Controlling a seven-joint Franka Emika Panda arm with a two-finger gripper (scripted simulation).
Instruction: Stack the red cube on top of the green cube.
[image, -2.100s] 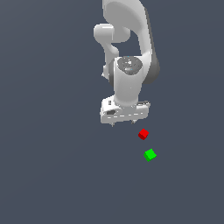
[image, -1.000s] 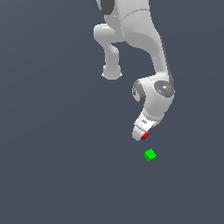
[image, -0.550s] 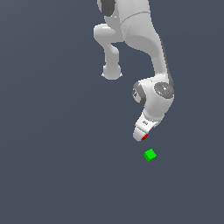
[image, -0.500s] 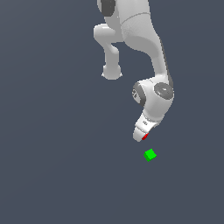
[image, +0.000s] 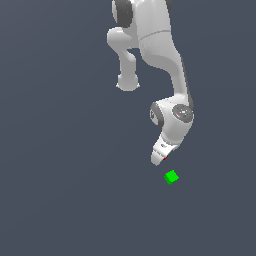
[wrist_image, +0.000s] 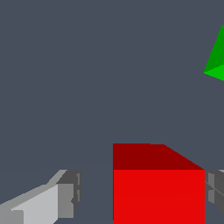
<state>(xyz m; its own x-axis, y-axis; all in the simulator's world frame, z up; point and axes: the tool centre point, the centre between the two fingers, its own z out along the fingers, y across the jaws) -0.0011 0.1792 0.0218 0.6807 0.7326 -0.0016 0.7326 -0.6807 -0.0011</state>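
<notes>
The red cube (wrist_image: 158, 188) fills the space between my gripper (wrist_image: 143, 194) fingers in the wrist view. One finger (wrist_image: 215, 192) sits against the cube's side, while the other finger (wrist_image: 65, 197) stands a clear gap away, so the gripper is open around it. From the exterior view the gripper (image: 159, 158) points down at the floor and hides the red cube (image: 164, 159) except for a thin sliver. The green cube (image: 171, 177) lies on the floor just beyond the gripper tip, apart from it; a corner of the green cube (wrist_image: 217, 57) shows at the wrist view's edge.
A plain dark grey floor (image: 60, 190) surrounds both cubes. The white arm (image: 165, 55) rises above the gripper, toward the top of the exterior view.
Since 2.1 s ago the arm has swung down and lowered the gripper over the red cube. In the last second it sank slightly and less red shows.
</notes>
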